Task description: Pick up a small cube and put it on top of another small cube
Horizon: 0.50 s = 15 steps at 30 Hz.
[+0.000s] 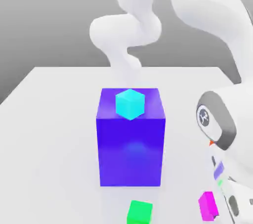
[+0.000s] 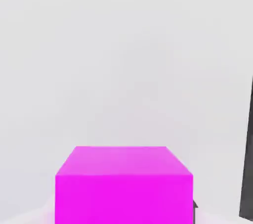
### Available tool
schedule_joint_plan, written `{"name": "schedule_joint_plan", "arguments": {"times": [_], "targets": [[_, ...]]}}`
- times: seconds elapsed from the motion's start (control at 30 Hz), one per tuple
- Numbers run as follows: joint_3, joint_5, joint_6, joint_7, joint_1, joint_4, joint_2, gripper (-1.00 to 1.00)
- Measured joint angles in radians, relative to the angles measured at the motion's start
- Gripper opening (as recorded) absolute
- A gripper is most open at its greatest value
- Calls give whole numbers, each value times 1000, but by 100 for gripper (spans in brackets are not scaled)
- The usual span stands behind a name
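A simulated tabletop: bare white table (image 1: 54, 119), flat-coloured blocks, grey backdrop.

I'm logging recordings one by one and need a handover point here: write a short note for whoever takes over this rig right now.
Gripper: fingers shut on the magenta cube, low at the table's near edge on the exterior view's right; the hand view shows the magenta cube close up.
Green cube: on the table in front of the big blue block, free on top.
Cyan cube: sits on the blue block, not part of the job.
Done: magenta cube grasped.
Left: lift it, carry it over the green cube, set it on top, release.
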Motion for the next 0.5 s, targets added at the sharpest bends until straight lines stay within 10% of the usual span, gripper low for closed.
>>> {"name": "schedule_joint_plan", "arguments": {"times": [0.5], "targets": [[-27, 21, -225, -148, -104, 119, 107, -100]]}}
